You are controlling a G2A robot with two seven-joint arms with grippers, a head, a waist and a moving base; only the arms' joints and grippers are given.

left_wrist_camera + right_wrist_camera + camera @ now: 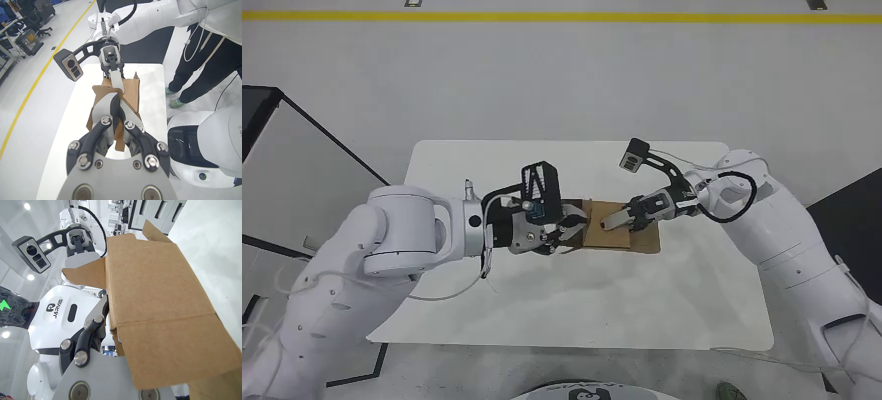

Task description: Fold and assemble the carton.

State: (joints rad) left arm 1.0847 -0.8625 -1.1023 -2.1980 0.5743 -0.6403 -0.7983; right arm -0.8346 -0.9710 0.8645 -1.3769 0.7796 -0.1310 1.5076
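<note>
Seemingly opening step: brown cardboard carton (620, 235) half-erected mid white bench (542, 300), left end effector (117, 98) and right end effector (118, 86) each pinching wall; next you square it, fold flaps

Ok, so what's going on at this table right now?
A two-armed robot is working on a brown cardboard carton over the white table. The left gripper has its jaws closed on a flap at one end, and the right gripper holds the opposite end. The carton is partly opened up, with its end flaps loose and not yet folded shut.
</note>
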